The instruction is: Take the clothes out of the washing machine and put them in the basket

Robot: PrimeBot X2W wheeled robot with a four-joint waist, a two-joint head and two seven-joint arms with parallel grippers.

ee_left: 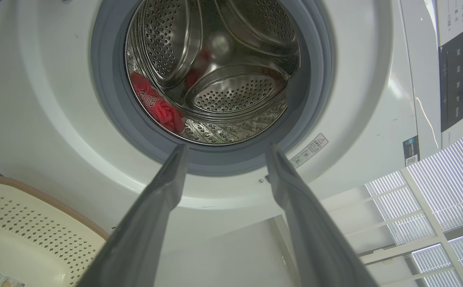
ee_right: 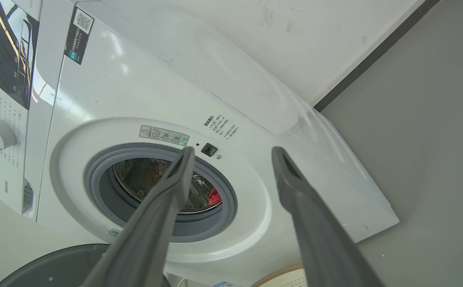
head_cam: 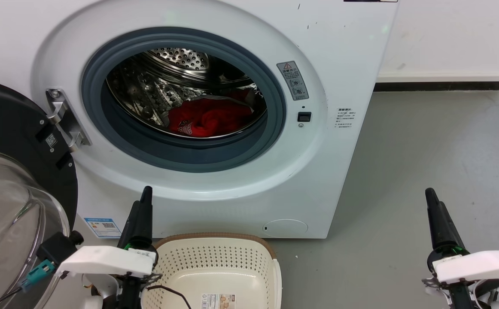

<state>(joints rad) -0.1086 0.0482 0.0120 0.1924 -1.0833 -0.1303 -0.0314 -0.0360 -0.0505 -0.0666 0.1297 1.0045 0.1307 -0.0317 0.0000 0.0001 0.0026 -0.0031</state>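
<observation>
The white washing machine [head_cam: 339, 56] stands in front of me with its black-framed door [head_cam: 13, 128] swung open to the left. Red clothes [head_cam: 208, 118] lie in a heap at the bottom of the steel drum; the left wrist view has them [ee_left: 157, 107] at the drum's left side. The cream basket [head_cam: 215, 237] sits on the floor just below the porthole. My left gripper [head_cam: 146, 191] hovers by the basket's left rim, below the porthole, open and holding nothing [ee_left: 227, 147]. My right gripper [head_cam: 429, 193] is over the floor to the machine's right, also open [ee_right: 234, 149].
The door's glass bowl [head_cam: 4, 223] bulges out at the lower left, close to my left arm. Grey floor [head_cam: 425, 150] extends to the right of the machine up to a white wall with a dark baseboard [head_cam: 442, 86]. A thin cable [head_cam: 170, 292] hangs over the basket's near edge.
</observation>
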